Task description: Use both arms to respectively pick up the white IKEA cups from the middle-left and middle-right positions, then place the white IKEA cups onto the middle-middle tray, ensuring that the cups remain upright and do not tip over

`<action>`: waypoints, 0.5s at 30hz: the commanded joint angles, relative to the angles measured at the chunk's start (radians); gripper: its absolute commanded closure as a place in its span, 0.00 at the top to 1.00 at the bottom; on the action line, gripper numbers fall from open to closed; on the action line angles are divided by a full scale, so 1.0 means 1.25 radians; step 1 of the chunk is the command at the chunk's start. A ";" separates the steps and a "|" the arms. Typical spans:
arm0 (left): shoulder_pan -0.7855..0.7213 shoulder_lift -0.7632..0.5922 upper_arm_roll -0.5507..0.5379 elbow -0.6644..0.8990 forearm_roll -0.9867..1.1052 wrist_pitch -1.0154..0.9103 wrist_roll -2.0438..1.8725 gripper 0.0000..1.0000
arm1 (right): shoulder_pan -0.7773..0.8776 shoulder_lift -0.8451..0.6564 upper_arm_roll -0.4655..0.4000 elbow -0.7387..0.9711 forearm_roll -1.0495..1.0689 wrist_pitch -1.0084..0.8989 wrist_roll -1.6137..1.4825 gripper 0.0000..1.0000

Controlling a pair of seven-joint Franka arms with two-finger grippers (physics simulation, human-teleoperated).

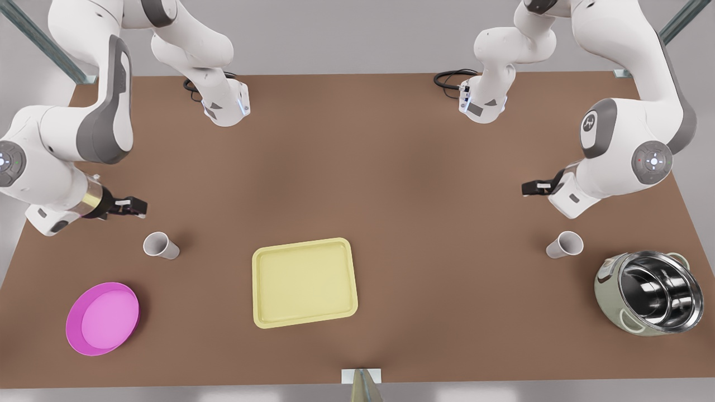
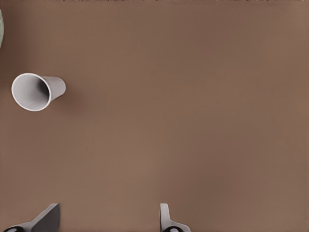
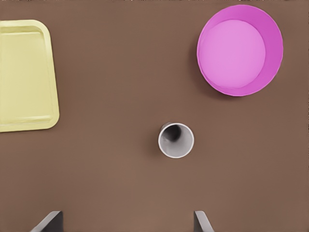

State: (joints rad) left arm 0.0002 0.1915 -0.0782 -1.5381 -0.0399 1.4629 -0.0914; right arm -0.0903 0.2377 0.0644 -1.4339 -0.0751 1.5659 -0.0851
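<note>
The right pincer [image 1: 134, 207] hangs above the brown surface [image 1: 391, 167] at the front view's left, its fingers [image 3: 48, 221] spread wide and empty. One white cup [image 1: 161, 245] stands upright on the surface near it, apart from the fingers, with the round pink plate [image 1: 102, 318] beyond it and the pale yellow tray [image 1: 304, 282] off to one side. In the right wrist view this cup [image 3: 175, 140] is seen from almost straight above, between the two fingertips' line and the plate [image 3: 240, 50], with a corner of the tray [image 3: 25, 77] showing.

The left pincer [image 1: 535, 188] hangs at the front view's right, its fingers [image 2: 46, 218] also spread wide with nothing between them. The other white cup [image 1: 565, 244] stands upright near it, not touched, with a steel-lined pot [image 1: 651, 293] just beyond. In the left wrist view that cup [image 2: 37, 91] sits well off to one side of the fingers.

The tray lies empty in the middle of the surface, between the two cups and well apart from both. Pale grey walls surround the surface, and black cables [image 1: 452, 78] coil at the arms' bases.
</note>
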 commanded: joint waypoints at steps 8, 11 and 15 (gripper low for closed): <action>0.064 0.205 0.140 -0.010 0.029 0.324 0.134 1.00 | -0.042 0.104 -0.006 -0.030 0.007 0.049 -0.050 1.00; 0.098 0.232 0.179 -0.025 0.029 0.386 0.153 1.00 | -0.080 0.102 -0.006 -0.123 0.005 0.147 -0.050 1.00; 0.113 0.265 0.190 -0.024 0.029 0.447 0.153 1.00 | -0.112 0.093 -0.006 -0.237 0.005 0.290 -0.057 1.00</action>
State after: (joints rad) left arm 0.1384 0.5176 0.1584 -1.5691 -0.0063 1.8863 -0.0219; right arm -0.2236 0.3573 0.0567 -1.7107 -0.0708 1.7717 -0.1209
